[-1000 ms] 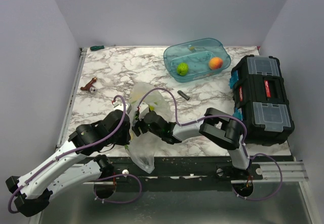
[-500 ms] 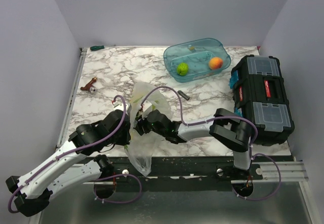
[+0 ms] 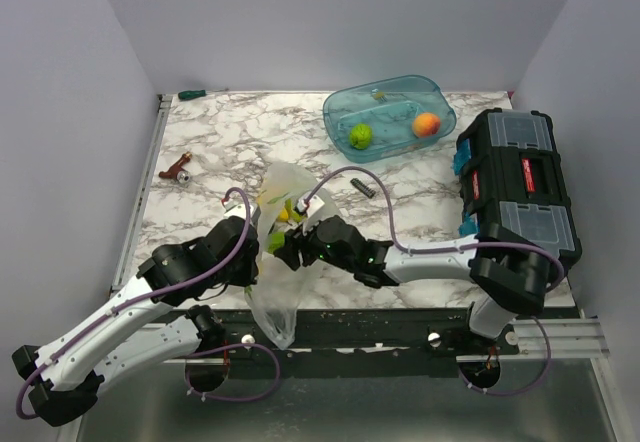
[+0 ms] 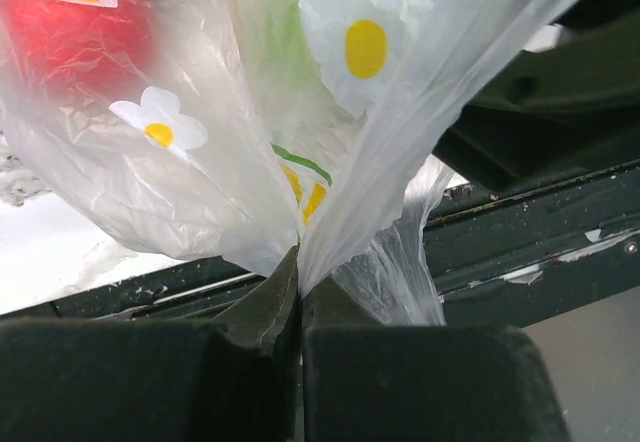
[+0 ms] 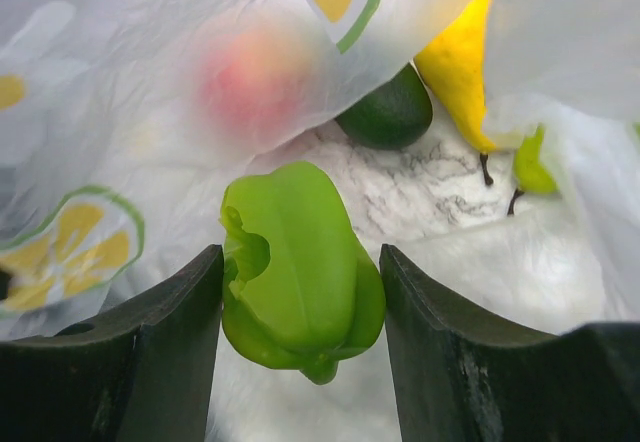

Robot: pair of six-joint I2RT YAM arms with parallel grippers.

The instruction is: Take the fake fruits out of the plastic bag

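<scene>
The plastic bag (image 3: pixel 277 292) lies at the table's near edge, its lower end hanging over the edge. My left gripper (image 3: pixel 258 265) is shut on a pinched fold of the bag (image 4: pixel 250 162), seen up close in the left wrist view (image 4: pixel 300 262). My right gripper (image 3: pixel 284 248) sits at the bag's mouth, shut on a light green fake fruit (image 5: pixel 300 252) held between both fingers (image 5: pixel 160 342). The fruit also shows in the top view (image 3: pixel 275 244). Behind it lie a dark green fruit (image 5: pixel 388 112) and a yellow one (image 5: pixel 458 67). A red fruit (image 5: pixel 255 77) shows blurred through the plastic.
A teal tub (image 3: pixel 340 102) at the back holds a green ball (image 3: pixel 360 136) and an orange ball (image 3: pixel 427 124). A black toolbox (image 3: pixel 520 192) stands at the right. A small dark screw (image 3: pixel 362 185), a red-handled tool (image 3: pixel 178 170) and a green screwdriver (image 3: pixel 192 93) lie on the marble.
My right arm has stretched out, its elbow swinging right, and the gripper has risen with the light green fruit. The left gripper keeps its hold on the bag.
</scene>
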